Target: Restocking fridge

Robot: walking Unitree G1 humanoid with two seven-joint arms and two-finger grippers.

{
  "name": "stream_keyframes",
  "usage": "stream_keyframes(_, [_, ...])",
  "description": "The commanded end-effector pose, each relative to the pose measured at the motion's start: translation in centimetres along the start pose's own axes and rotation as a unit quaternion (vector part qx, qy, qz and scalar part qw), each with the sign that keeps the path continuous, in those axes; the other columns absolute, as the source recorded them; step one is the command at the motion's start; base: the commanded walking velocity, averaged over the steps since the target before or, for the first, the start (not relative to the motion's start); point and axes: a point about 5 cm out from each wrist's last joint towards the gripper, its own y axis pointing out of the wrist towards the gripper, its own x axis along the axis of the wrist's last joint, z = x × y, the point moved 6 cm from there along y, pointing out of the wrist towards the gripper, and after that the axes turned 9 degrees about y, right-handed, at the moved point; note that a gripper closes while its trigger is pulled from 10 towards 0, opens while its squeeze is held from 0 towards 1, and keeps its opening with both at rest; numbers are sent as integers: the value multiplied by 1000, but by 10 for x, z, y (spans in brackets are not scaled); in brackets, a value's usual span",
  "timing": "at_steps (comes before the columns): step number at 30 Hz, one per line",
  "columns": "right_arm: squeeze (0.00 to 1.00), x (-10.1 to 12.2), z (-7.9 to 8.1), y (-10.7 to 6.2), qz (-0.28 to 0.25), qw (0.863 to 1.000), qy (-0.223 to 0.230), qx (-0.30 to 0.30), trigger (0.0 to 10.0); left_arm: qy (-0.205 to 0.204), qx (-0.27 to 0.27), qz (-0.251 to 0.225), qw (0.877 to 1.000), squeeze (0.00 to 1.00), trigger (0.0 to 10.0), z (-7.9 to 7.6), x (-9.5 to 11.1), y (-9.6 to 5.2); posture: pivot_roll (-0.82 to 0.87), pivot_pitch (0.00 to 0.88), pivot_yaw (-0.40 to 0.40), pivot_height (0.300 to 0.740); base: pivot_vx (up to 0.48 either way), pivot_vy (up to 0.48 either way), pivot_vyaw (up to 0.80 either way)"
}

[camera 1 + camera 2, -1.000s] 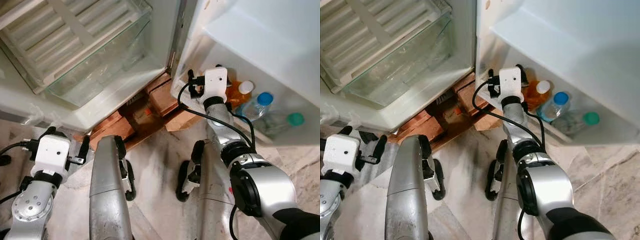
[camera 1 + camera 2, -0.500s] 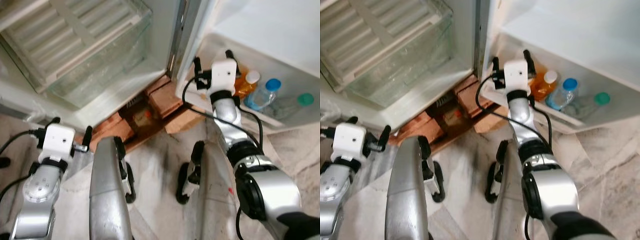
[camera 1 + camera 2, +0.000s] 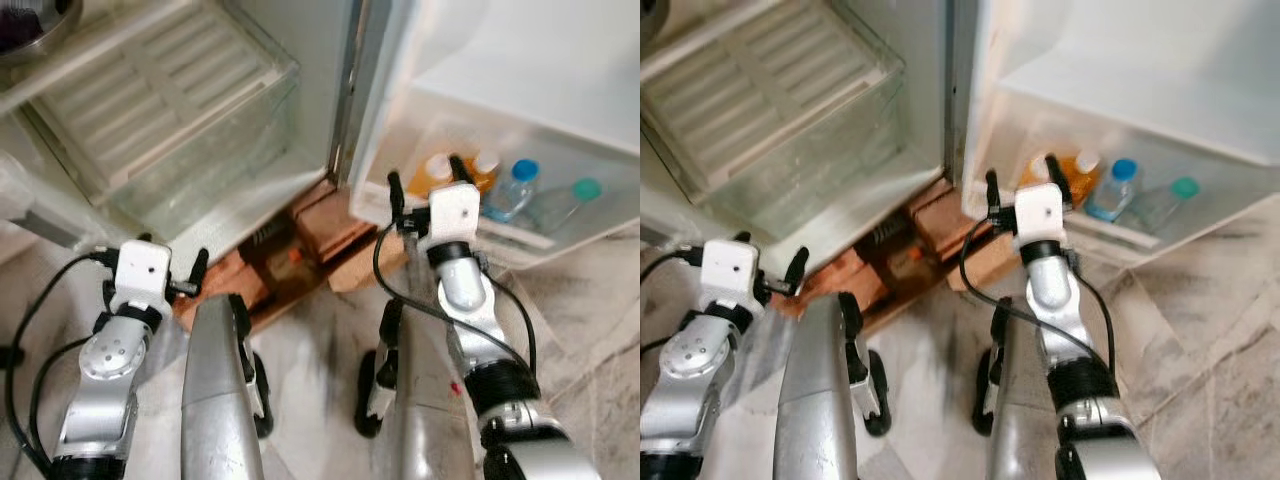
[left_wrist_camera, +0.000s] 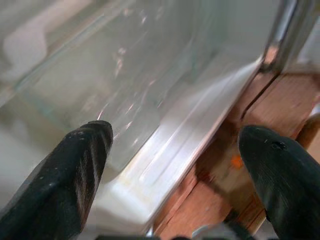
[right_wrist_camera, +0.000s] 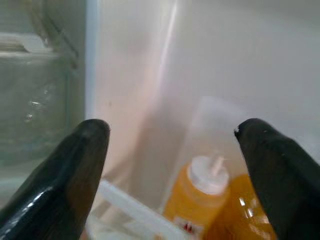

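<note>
Fridge (image 3: 330, 90) interior stood open ahead of both arms in the eye views, with its clear crisper drawer (image 3: 200, 150) beyond the left gripper (image 3: 168, 272) and its door shelf (image 3: 520, 225) just past the right gripper (image 3: 425, 185). That right gripper had its two black fingers spread apart and gripped nothing. Beyond its fingertips in the shelf stood two orange bottles (image 3: 440, 170) with white caps, then, further to its right, a clear bottle with a blue cap (image 3: 515, 185) and another with a green cap (image 3: 575, 195). The left gripper hung low, fingers parted and empty, near the fridge's bottom edge, with brown cardboard (image 3: 300, 230) on the floor between the two grippers.

From the left wrist view, the left gripper's fingers (image 4: 75, 165) were wide apart, the glassy drawer front (image 4: 115, 65) and the cardboard (image 4: 280, 105) lying past them.

From the right wrist view, the right gripper's fingers (image 5: 65, 175) were likewise spread, and between them, further ahead, sat an orange bottle (image 5: 197, 210) with a white nozzle cap in the door shelf, close beside a second orange bottle (image 5: 240, 210).
</note>
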Motion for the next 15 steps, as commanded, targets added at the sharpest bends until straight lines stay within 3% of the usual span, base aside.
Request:
stream_keyframes(1, [0, -11, 0, -17, 34, 999, 13, -18, 10000, -11, -5, 6, 1000, 0, 10000, -6, -8, -2, 34, 89, -17, 558, 0, 0, 0])
stream_keyframes(5, [0, -21, -3, -43, 68, 995, 54, -49, 10000, -25, 5, -3, 1000, 0, 10000, -9, -7, 1, 37, 40, -22, 558, 0, 0, 0])
stream_keyframes(7, [0, -18, -8, -51, 55, 994, 68, -61, 10000, -31, 7, -6, 999, 0, 10000, -12, -7, 4, 30, 0, -18, 558, 0, 0, 0])
stream_keyframes(12, [0, -23, -17, -54, 71, 993, 62, -73, 10000, -40, -3, -6, 999, 0, 10000, -20, -10, 5, 26, 0, -16, 588, 0, 0, 0])
stream_keyframes(15, [0, -28, -32, -57, 86, 990, 56, -92, 10000, -40, -11, -6, 999, 0, 10000, -27, -12, 6, 28, 0, -26, 608, 0, 0, 0])
